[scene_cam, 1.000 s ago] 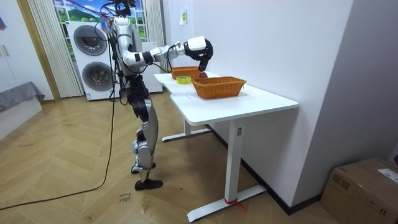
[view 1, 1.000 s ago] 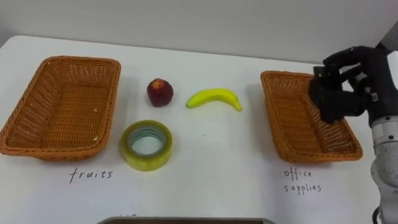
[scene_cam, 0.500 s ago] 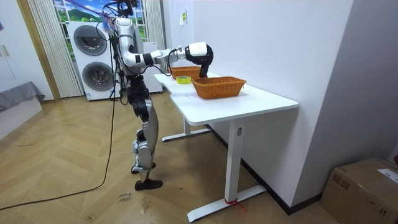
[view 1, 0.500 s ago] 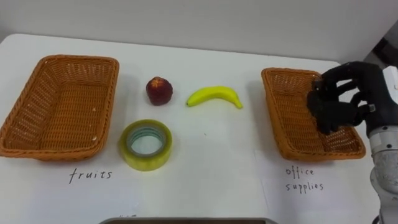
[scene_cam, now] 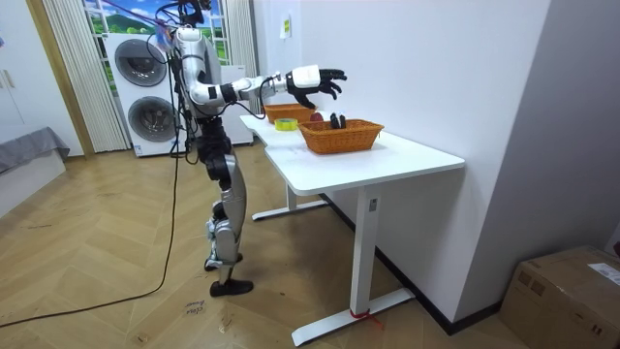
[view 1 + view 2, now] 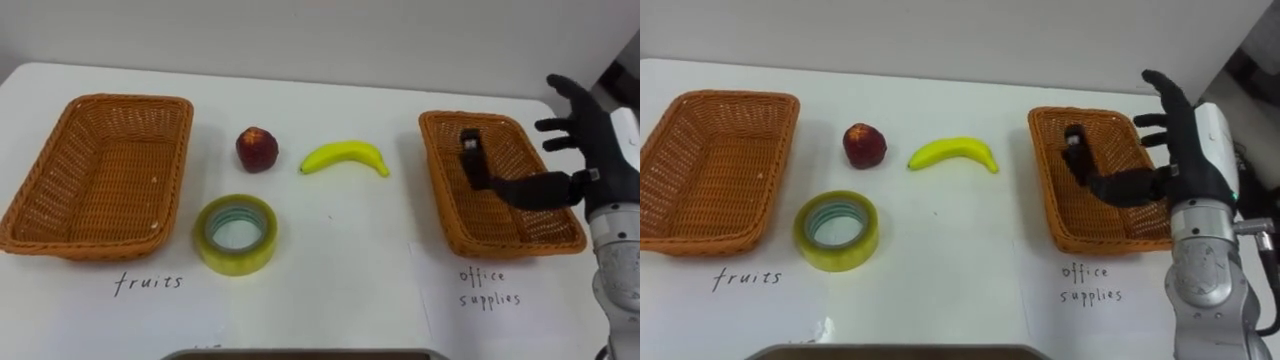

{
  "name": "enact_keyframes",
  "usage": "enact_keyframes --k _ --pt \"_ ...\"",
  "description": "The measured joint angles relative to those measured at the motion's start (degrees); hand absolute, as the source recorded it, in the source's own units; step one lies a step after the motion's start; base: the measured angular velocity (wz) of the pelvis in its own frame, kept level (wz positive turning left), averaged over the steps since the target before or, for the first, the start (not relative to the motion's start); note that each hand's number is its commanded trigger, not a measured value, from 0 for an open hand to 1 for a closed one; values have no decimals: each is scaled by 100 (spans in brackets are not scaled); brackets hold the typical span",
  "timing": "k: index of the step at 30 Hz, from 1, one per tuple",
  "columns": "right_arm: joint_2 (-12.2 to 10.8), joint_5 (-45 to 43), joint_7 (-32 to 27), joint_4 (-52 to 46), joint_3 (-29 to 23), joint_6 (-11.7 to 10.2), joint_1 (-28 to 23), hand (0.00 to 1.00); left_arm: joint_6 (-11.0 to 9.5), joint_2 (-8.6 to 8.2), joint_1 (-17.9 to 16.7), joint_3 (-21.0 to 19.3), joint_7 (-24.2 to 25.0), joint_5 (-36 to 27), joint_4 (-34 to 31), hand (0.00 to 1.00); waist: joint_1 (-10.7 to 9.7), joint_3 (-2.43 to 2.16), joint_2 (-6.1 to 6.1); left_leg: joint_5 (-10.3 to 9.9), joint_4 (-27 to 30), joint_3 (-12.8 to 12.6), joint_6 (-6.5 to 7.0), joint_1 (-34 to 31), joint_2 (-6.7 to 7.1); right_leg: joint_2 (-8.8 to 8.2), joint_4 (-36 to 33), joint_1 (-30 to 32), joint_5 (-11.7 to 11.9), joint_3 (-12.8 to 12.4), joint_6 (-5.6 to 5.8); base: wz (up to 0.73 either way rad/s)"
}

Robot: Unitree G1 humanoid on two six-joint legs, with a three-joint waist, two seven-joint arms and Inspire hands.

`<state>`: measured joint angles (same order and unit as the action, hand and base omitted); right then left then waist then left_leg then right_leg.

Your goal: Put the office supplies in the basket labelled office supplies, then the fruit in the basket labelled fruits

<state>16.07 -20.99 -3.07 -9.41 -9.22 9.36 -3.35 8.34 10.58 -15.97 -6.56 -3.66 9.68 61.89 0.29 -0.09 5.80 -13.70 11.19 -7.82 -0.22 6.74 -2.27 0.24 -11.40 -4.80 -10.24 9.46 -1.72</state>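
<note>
Robot right hand (image 6: 597, 140) hovers over the far side of the office basket (image 6: 445, 215), which sits well to the right of the banana (image 6: 345, 156). Its fingers are now spread wide and hold nothing; half a second ago they were curled around a small dark item. That dark item (image 6: 470, 150), possibly a stapler, is now dropping into the office basket, near the wall closest to the banana. The room view shows it falling into the basket with the hand raised clear above it.

Judging by this, one office supply is almost sorted. A tape roll (image 6: 236, 262) lies on the white table (image 6: 340, 290), left of the banana and nearer the robot, and probably goes next into the same basket. An apple (image 6: 257, 148) sits just left of the banana. Both fruits are not yet in the fruit basket (image 6: 60, 230), far left of the banana.
</note>
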Motion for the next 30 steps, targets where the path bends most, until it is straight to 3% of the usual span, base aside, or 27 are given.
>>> enact_keyframes --k 30 --pt "0 30 6 0 125 -4 0 0 -11 0 17 3 -89 -5 2 0 3 9 32 -1 -4 -7 -1 -15 -3 -2 62 32 -6 -45 1 0"
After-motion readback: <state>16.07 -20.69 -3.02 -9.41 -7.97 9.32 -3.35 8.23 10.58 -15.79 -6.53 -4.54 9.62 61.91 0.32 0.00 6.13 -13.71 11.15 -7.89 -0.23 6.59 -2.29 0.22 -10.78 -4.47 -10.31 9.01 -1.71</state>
